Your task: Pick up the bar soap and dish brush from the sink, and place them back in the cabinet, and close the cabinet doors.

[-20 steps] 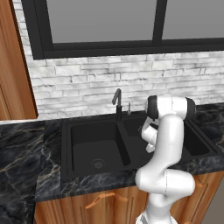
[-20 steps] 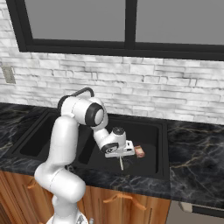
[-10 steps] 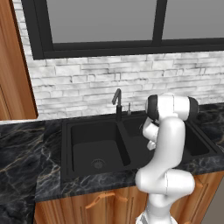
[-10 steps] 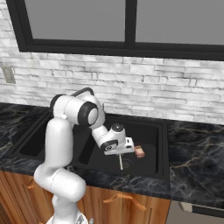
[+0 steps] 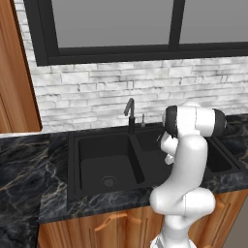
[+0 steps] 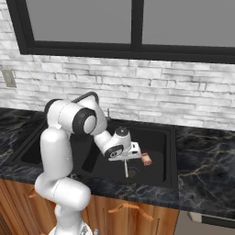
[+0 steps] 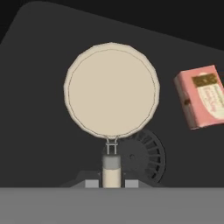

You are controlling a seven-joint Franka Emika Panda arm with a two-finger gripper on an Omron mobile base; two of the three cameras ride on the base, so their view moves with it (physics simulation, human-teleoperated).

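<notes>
My claw [image 6: 125, 161] is clamped tight on the thin pale handle of the dish brush with the round cream head [image 7: 111, 91], holding it above the floor of the black double-basin sink [image 5: 87, 140], right-hand basin, with the round drain [image 7: 142, 159] partly covered behind the head in my hand view. The brush looks light and stiff, so I'd guess it carries easily, but gripping a skinny handle with the big head hanging off the end means it could swivel if I swing fast; holding close to the head seems smart. The small pinkish-orange rectangular bar soap [image 7: 201, 96] lies on the basin floor just beside the brush head, apart from it; probably slick, best pinched across its short sides. Hard to tell: my fingertips are mostly cut off at the bottom of the hand view, and from the left base camera my own arm blocks the grip completely.
</notes>
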